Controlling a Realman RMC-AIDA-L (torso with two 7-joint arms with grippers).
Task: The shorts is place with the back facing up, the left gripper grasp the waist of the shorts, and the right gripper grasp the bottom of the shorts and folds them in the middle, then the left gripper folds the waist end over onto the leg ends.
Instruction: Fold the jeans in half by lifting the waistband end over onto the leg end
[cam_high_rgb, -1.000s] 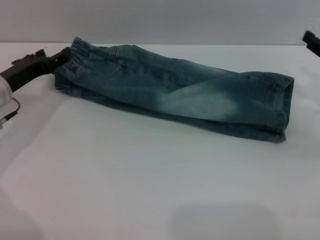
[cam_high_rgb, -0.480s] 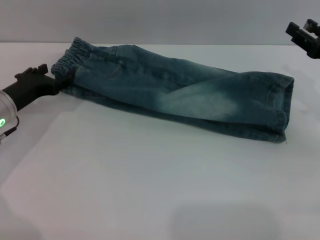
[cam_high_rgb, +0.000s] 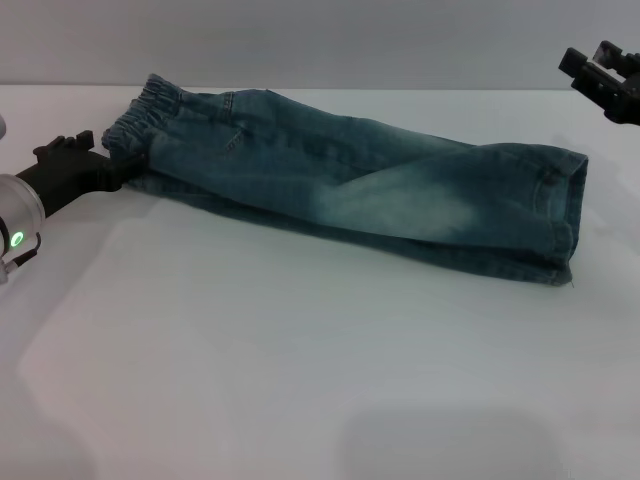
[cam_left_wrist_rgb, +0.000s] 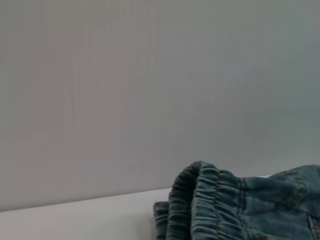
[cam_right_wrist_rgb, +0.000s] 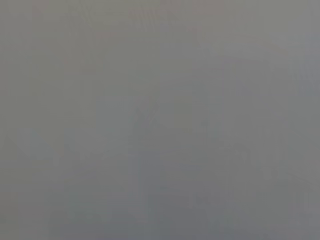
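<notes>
The shorts (cam_high_rgb: 350, 185) lie folded lengthwise on the white table (cam_high_rgb: 300, 350), a long blue-green denim strip with a pale patch. The puckered waist of the shorts (cam_high_rgb: 145, 110) is at the far left, and it fills the corner of the left wrist view as the waist (cam_left_wrist_rgb: 210, 210). The bottom of the shorts (cam_high_rgb: 565, 215), with its stitched leg ends, points right. My left gripper (cam_high_rgb: 122, 166) touches the near corner of the waist. My right gripper (cam_high_rgb: 595, 72) hangs open in the air at the far right, above and beyond the leg ends, holding nothing.
A grey wall (cam_high_rgb: 320, 40) stands behind the table's far edge. The right wrist view shows only plain grey. White tabletop stretches in front of the shorts.
My left gripper has dropped a little at the near corner of the waistband. My right gripper has come further into view at the upper right.
</notes>
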